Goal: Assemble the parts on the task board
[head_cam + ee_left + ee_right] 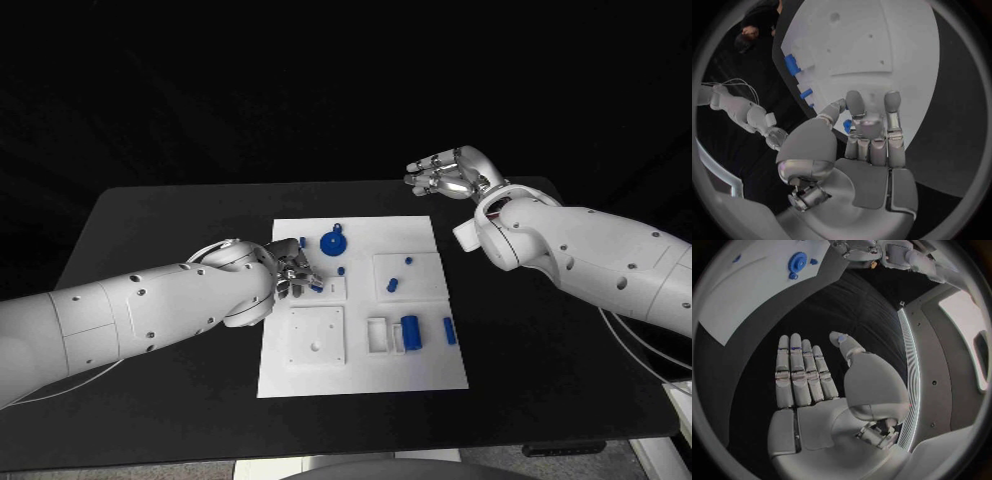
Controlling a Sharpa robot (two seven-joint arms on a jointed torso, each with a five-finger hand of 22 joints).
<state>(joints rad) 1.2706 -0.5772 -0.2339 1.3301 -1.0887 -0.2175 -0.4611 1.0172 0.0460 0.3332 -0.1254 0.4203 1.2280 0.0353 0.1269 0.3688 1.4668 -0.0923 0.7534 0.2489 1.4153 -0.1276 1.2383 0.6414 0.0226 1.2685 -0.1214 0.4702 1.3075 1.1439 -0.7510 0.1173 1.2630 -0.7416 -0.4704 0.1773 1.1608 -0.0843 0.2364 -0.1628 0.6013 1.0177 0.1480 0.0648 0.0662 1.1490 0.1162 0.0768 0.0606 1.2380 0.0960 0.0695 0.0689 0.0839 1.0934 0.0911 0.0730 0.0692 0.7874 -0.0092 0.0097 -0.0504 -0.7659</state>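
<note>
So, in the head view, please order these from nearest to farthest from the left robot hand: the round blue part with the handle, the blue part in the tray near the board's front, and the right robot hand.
From the left robot hand, at the task board's left edge:
1. The round blue part, just beyond it, near the board's far edge.
2. The blue part in the tray, toward the front right.
3. The right robot hand, past the board's far right corner.

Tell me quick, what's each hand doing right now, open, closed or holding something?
Left hand: holding a small blue part pinched between thumb and fingers, over the white task board.
Right hand: open, fingers straight, holding nothing.
</note>
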